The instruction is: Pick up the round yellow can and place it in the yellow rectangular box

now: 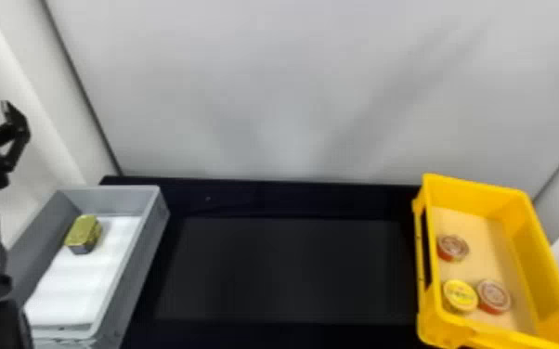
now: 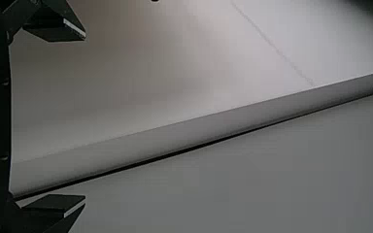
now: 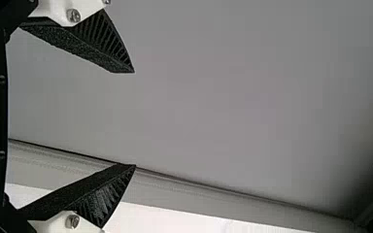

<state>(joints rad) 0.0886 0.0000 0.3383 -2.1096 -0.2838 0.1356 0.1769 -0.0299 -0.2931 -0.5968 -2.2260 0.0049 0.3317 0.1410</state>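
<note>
Left jaws (image 1: 7, 111) gape, up-left of the grey plastic bin (image 1: 146, 260); right jaws (image 3: 135, 119) gape too. Well right of the left jaws — across the black bench (image 1: 283, 269) — the round yellow can (image 1: 460, 295) sits inside the yellow rectangular plastic box (image 1: 543, 260), by its left wall.

The round yellow can (image 1: 459, 295) sat inside the yellow rectangular box (image 1: 543, 267), near the box's near left corner. It lay flat, its bright yellow lid facing up and marked with darker print. The box stood upright and open-topped toward the right edge of the black surface (image 1: 292, 202), its long sides running from near to far. It had a pale bottom and a long slot in its left wall.
</note>
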